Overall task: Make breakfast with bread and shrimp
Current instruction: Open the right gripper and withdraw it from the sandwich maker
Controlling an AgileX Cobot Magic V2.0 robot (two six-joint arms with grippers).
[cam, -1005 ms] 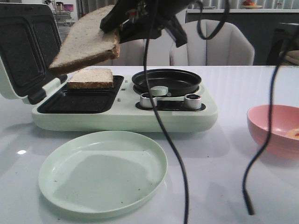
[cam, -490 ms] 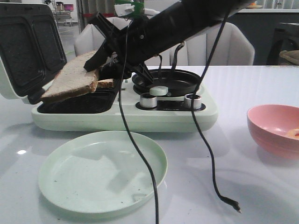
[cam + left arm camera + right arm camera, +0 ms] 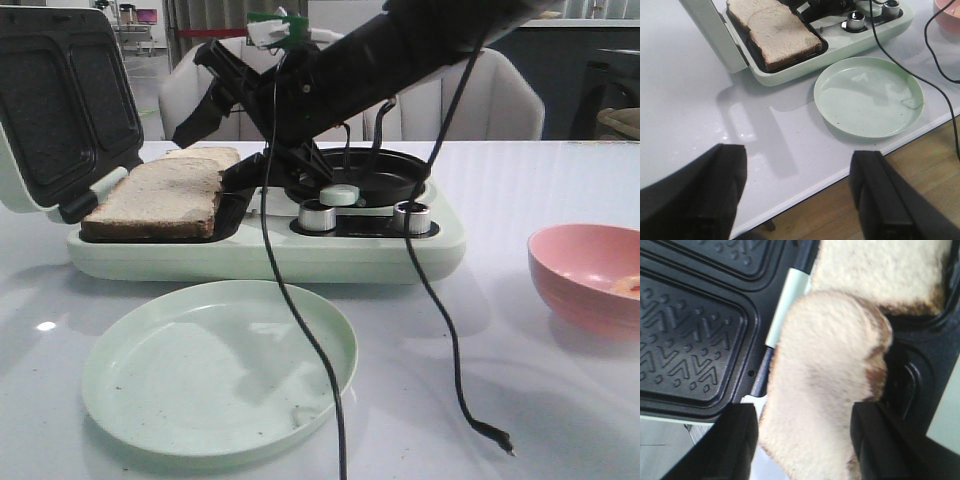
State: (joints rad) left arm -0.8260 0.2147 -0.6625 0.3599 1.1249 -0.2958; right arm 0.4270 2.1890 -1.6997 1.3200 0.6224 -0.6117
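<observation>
Bread (image 3: 155, 195) lies left of frame centre on the sandwich maker (image 3: 270, 250). Right gripper (image 3: 240, 165) fingers spread beside it; withdrawal may drag the slice. Left gripper (image 3: 797, 195) spread, idle.

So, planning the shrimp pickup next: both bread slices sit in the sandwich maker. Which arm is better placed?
Probably right. The shrimp lies in the pink bowl on the table's right side. The right gripper is open over the bread. The left gripper, open, hangs over the near left edge, farther away.
</observation>
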